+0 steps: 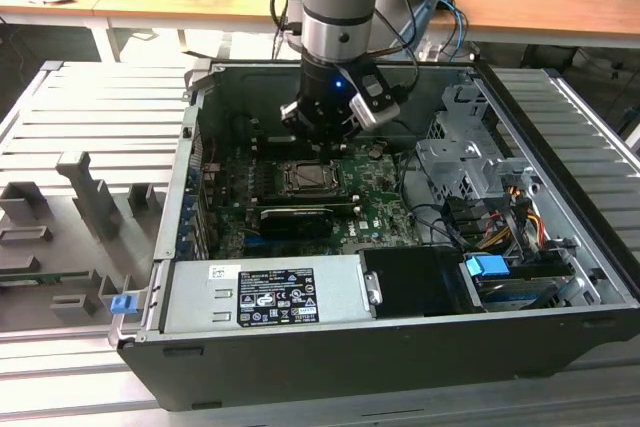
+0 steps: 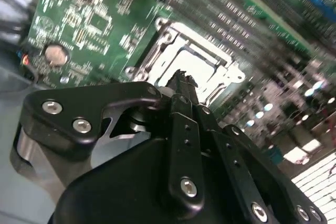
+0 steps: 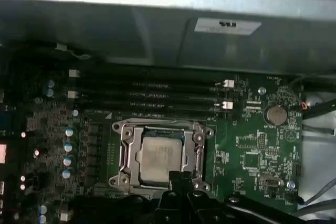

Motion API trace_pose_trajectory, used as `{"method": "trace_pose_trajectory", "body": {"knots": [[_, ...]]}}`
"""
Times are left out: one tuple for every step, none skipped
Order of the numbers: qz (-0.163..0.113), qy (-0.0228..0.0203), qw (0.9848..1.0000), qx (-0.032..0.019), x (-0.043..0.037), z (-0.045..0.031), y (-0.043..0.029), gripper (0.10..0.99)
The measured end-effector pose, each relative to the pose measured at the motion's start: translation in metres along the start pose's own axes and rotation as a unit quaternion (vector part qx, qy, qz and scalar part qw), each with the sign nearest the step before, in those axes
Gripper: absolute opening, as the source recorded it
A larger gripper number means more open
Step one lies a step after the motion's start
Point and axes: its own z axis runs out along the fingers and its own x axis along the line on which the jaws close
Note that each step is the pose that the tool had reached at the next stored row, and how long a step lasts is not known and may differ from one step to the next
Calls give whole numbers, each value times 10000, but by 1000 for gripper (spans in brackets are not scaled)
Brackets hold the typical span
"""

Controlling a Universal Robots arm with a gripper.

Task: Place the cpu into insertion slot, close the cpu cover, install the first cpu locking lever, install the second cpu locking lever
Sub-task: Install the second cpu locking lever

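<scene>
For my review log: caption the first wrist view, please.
Gripper poised at the edge of the cpu cover, which lies closed around the seated cpu on the green motherboard.

A ribbed grey metal bench [image 1: 90,107] carries everything. The open computer case [image 1: 400,347] lies on it. Grey fixture blocks [image 1: 85,192] stand beside the case.

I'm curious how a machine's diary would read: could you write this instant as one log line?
arm: over open computer case | chip: seated in socket | metal frame: down around chip | gripper: at frame's edge, holding nothing visible
</scene>
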Motion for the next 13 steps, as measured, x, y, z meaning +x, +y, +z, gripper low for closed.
{"method": "trace_pose_trajectory", "body": {"knots": [[0,12,10000,0,4,7,-75,106],[1,27,10000,-1,8,11,-119,106],[2,44,10000,-8,12,19,-177,106],[1,42,10000,-48,17,22,-228,106],[1,41,10000,-74,27,25,-249,106],[1,39,9999,-94,40,27,-258,106],[-16,38,9999,-124,69,30,-263,106],[-27,38,9999,-138,86,33,-264,106],[-36,38,9999,-148,103,34,-266,106],[-44,37,9999,-152,106,35,-266,106],[-44,37,9999,-153,107,35,-267,106],[-44,37,9999,-153,107,35,-268,106],[-43,38,9999,-153,108,35,-271,106]]}}
